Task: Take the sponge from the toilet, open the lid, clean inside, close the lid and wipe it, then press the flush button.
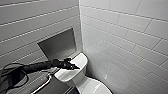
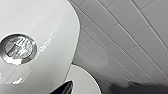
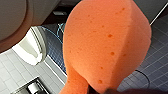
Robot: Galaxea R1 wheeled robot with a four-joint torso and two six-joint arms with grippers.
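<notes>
The left gripper hangs over the toilet tank, near the flush button; I cannot tell if it is spread. The right gripper pinches the sponge above the floor.

One white toilet, one lid, one round chrome flush button, one orange sponge, one recessed wall niche, one metal grab bar, one black arm

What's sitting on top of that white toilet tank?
A round chrome flush button sits in the tank top. The left gripper hangs above it, hiding part of that top in the head view.
</notes>
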